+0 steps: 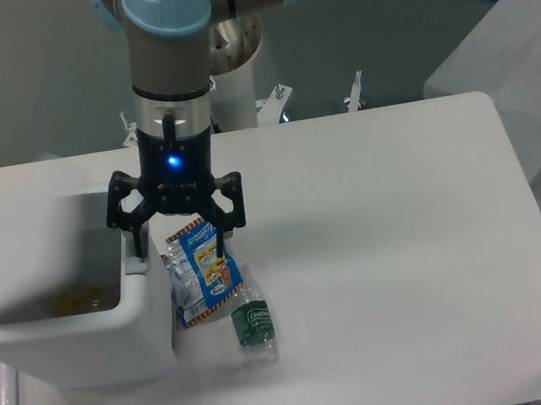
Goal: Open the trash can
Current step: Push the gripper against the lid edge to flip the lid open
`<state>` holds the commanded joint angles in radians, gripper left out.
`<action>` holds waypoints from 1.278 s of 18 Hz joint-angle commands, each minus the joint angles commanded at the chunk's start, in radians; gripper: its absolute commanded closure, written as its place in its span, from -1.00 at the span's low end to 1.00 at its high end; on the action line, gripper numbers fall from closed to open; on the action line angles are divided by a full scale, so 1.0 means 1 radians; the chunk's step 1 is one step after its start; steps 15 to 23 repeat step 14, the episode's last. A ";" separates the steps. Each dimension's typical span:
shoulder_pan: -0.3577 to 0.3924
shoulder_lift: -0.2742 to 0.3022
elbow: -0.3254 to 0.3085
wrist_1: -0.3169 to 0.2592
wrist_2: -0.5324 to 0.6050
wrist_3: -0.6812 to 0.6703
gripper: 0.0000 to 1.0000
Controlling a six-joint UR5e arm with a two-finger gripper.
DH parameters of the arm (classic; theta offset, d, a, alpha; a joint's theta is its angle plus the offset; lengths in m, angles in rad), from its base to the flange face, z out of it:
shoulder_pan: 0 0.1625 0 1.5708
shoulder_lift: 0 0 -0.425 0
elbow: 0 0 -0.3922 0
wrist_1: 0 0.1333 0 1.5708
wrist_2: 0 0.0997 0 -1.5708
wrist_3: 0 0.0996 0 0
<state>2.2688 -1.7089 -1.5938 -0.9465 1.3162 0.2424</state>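
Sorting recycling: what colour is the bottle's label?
Green with white lettering, on the bottle lying by the trash can; the camera view shows it.

arm [169, 49]: grey tube with pale blue caps at the joints
wrist: silver ring above a black cuff, thin black cable down its front
gripper [179, 239]: black body, blue light lit, small white lettering, two black fingers
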 joint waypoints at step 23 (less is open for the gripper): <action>0.115 -0.017 0.107 0.000 0.092 0.201 -1.00</action>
